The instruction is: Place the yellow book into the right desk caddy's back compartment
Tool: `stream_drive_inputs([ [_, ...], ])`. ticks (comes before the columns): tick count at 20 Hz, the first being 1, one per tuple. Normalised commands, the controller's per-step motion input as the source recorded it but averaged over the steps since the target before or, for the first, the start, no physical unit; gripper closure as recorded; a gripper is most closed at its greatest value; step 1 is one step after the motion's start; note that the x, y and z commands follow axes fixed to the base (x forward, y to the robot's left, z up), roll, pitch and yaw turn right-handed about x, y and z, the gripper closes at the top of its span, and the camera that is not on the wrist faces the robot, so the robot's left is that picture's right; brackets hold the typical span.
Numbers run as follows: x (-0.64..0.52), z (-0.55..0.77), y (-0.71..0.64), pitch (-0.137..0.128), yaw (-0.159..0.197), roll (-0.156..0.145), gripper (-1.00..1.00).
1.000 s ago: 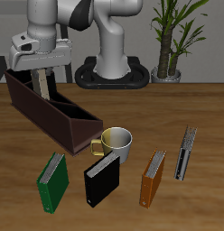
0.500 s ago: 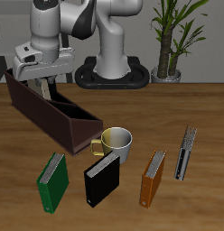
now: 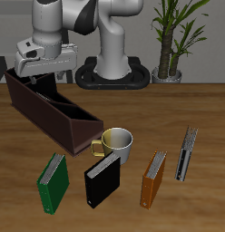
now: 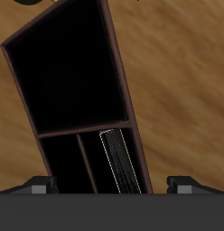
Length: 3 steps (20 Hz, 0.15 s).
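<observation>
The right desk caddy is a long dark brown box lying slantwise near the robot's base. My gripper hangs over its back end, with the fingers spread wide and nothing between them. In the wrist view the caddy shows one big dark compartment and two narrow ones. The yellow book stands on edge in a narrow compartment right under my gripper, looking dark in the shade with a pale outline. In the exterior view the caddy's wall hides all but the book's top edge.
A cream mug stands at the caddy's front end. Nearer the table's front edge lie a green book, a black book, an orange book and a dark grey slim book. A potted plant stands at the back.
The yellow book, held in my gripper above the caddy's back end, sank into the caddy until only its top edge showed in the exterior view. The fingers opened and the gripper now sits slightly higher.
</observation>
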Motion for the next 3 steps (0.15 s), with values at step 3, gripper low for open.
stream_drive_inputs([
  [3,-0.18,0.23,0.12,-0.046,-0.031,0.036,-1.00],
])
